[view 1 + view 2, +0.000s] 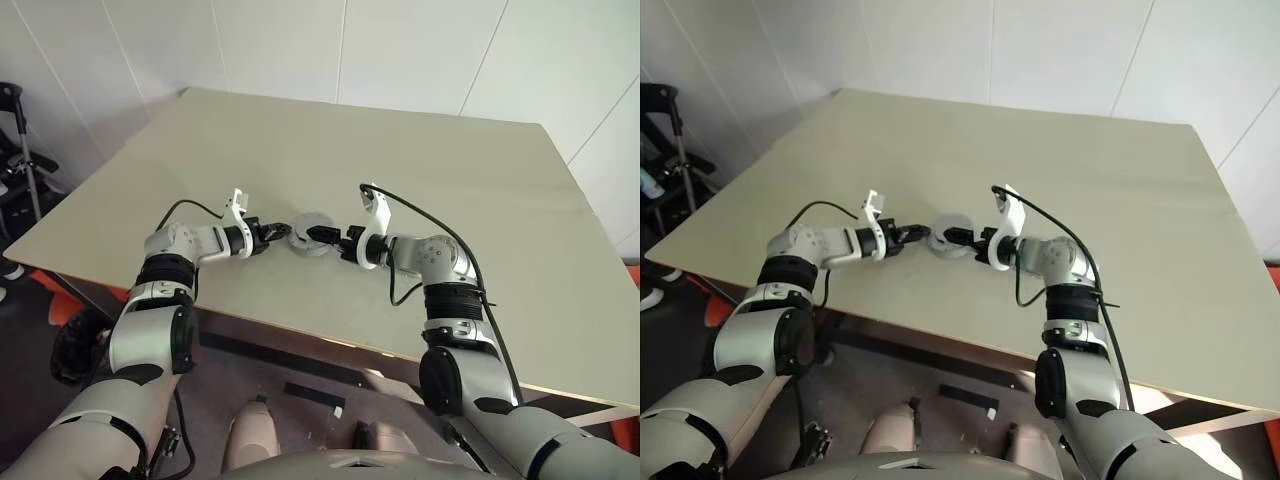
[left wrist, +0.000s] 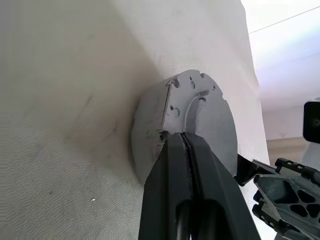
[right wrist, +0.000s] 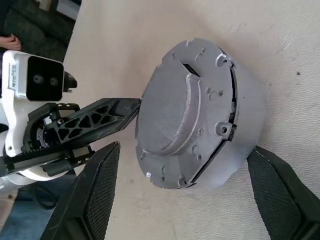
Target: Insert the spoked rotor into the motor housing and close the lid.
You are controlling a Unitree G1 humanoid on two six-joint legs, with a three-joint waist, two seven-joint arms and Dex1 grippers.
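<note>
Tabletop [image 1: 480, 190] was a pale olive-beige slab w/ a matte face, seen from a corner, its near edge running along the front. One item lay directly on it: the motor housing [image 3: 240, 120], a grey round metal drum, w/ the lid [image 3: 180, 115] seated on top, sitting approx. mid-width, nearer the front edge than the back.
</note>
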